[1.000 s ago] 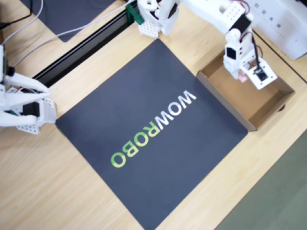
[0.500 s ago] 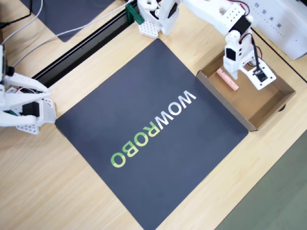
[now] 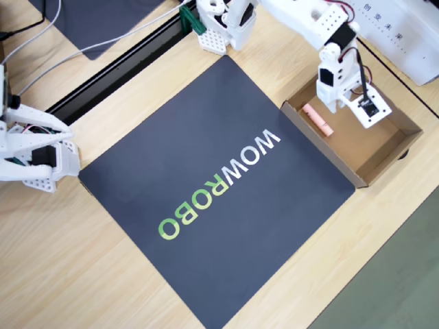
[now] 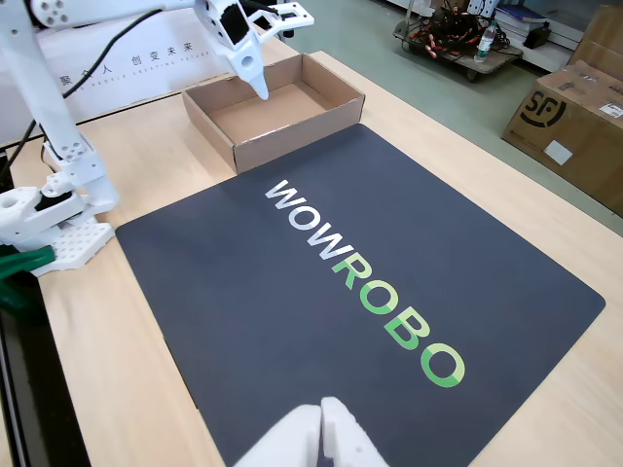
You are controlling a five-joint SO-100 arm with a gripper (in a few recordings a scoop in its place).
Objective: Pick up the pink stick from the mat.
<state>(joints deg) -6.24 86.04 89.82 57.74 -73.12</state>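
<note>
Lying inside the shallow brown cardboard box [image 3: 374,147], the thin pale pink stick [image 3: 317,119] rests on the box floor near the wall that runs alongside the mat, its long axis pointing roughly from ten o'clock to four o'clock in the overhead view. It is free of the arm. The white two-finger gripper [image 3: 334,104] hangs over the box just beside the stick, toward the stick's two o'clock, and nothing is held between its fingers; whether the jaws stand parted or together I cannot tell from the overhead view. In the fixed view the gripper [image 4: 255,80] shows as a white pointed finger tip above the box [image 4: 292,131], aimed down toward the box floor, and there too the gap between the fingers is not readable.

The large square dark navy mat with white and green "WOWROBO" lettering [image 3: 158,185] lies on the pale wooden table [image 3: 82,274], turned like a diamond in the overhead view, with the box touching or just beside its edge at the mat's two o'clock. In the fixed view the mat [image 4: 243,321] fills the middle of the table [image 4: 127,409], with the box at its twelve o'clock.
</note>
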